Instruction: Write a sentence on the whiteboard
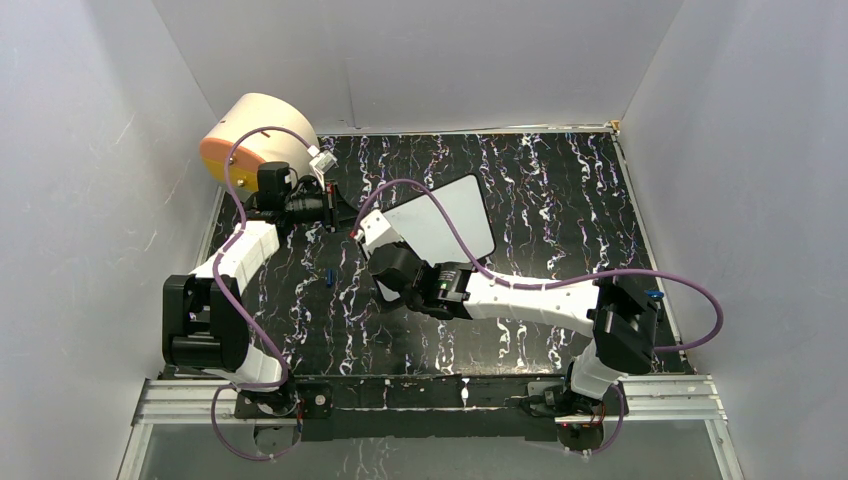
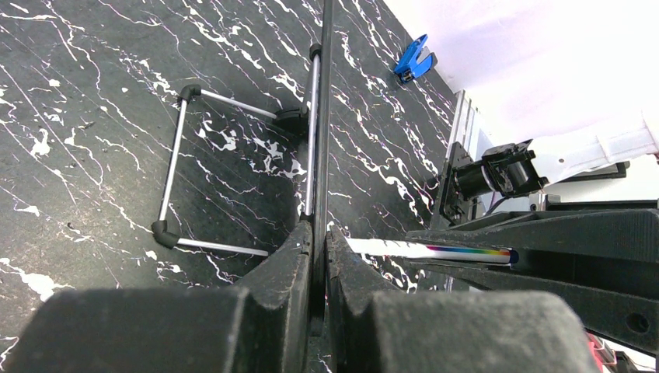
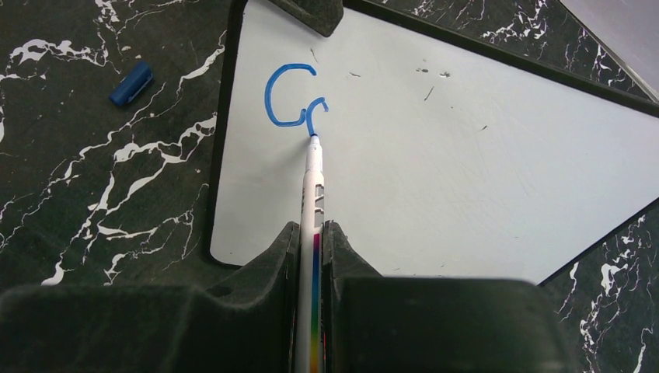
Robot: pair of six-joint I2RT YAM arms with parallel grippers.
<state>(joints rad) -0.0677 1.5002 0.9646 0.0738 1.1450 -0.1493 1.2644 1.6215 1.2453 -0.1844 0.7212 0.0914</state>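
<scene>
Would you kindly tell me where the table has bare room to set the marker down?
Freest is the table between the whiteboard and the right wall. Crowded is the whiteboard's left side, where the left gripper, right gripper, blue cap and drum cluster.

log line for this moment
left gripper: clamps board | right gripper: marker tip on board | writing: C, second letter begun | cap: on table

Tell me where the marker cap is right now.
In the right wrist view the blue cap lies on the black table, left of the whiteboard and not touching it.
</scene>
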